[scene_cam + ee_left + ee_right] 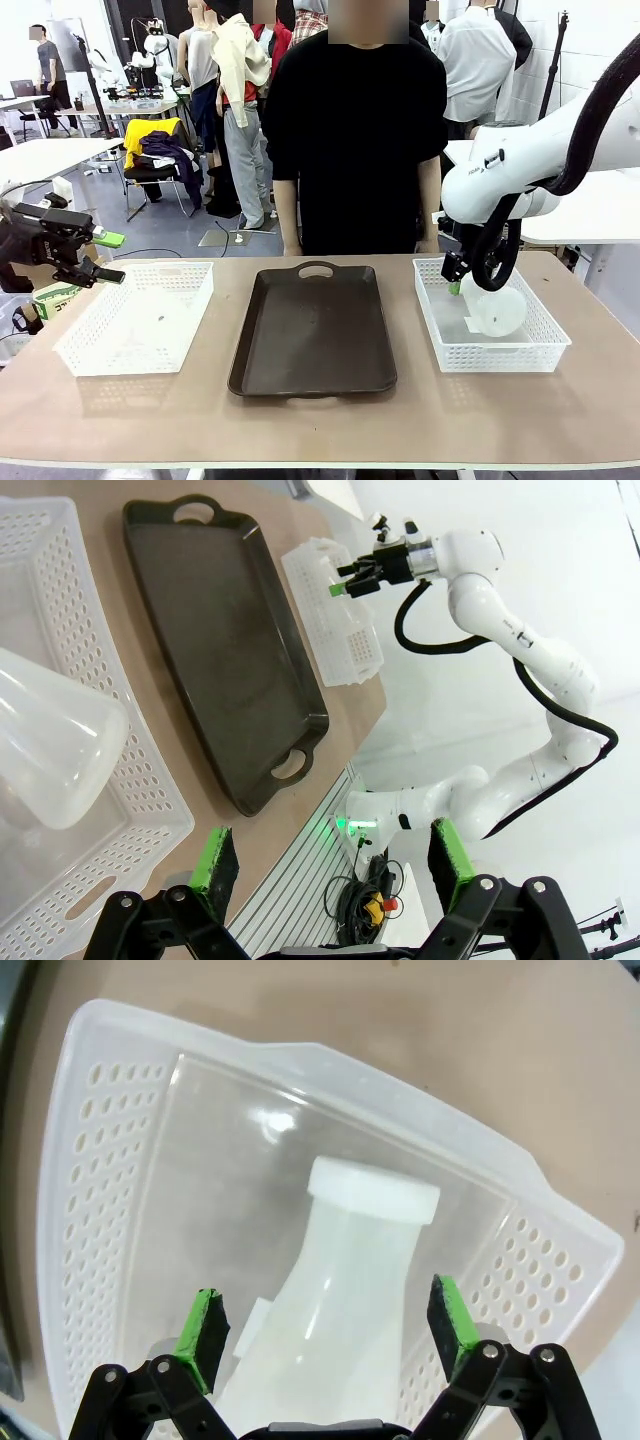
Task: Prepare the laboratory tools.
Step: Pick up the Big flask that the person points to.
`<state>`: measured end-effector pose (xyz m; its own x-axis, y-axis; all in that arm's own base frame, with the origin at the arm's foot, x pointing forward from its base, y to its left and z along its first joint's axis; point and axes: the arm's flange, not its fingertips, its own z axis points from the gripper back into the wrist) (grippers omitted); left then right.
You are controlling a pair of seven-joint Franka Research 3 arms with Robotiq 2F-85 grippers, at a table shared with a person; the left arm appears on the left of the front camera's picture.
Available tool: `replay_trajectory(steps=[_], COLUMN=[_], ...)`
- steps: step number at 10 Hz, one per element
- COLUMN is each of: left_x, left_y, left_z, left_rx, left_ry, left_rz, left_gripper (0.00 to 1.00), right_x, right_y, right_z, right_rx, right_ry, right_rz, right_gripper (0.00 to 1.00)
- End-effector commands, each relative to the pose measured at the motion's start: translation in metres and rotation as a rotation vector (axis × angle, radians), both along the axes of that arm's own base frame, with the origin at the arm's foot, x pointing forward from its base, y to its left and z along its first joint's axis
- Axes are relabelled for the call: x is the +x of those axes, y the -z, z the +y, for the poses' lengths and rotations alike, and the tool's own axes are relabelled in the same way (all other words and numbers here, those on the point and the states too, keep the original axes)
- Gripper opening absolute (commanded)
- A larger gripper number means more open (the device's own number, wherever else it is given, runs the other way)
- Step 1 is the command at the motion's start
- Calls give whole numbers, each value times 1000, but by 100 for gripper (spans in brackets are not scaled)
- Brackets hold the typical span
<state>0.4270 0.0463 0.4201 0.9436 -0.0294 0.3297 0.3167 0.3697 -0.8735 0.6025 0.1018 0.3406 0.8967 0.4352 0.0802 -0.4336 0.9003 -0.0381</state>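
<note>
Flasks lie apart. The first flask (50,745) rests in the left basket (85,325), at five o'clock of the left gripper (332,865), which is released and empty. A dark tray (312,330) sits mid-table. At its three o'clock, the right basket (500,357) holds the second flask (345,1290) on its side. The right gripper (328,1325) straddles it, fingers spread.

Tan table (300,420), 3 items flat on top.
- white lattice basket (120,362): just beside L gripper (108,257), on its inboard side, by table's L edge.
- 2nd white lattice basket (500,356): directly under R gripper (455,282).
- dark brown tray (312,335), handle hole each end: btwn the 2 baskets, touching neither, off to the side of both grippers, well apart from L gripper.
</note>
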Motion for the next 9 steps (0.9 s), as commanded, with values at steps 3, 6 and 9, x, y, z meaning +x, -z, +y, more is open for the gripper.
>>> replay_trajectory(steps=[3, 6, 9], left_x=[0, 0, 0], left_y=[-1, -1, -1], left_z=[1, 1, 1], left_rx=[-5, -5, -5], left_ry=[-3, -3, -3], left_rz=[-6, -6, -6], left_gripper=[100, 100, 100], right_x=[20, 21, 20], right_y=[10, 14, 15], right_z=[3, 6, 6], right_rx=[-45, -42, -45], right_ry=[40, 39, 43], right_rz=[19, 30, 22], right_gripper=[100, 100, 61])
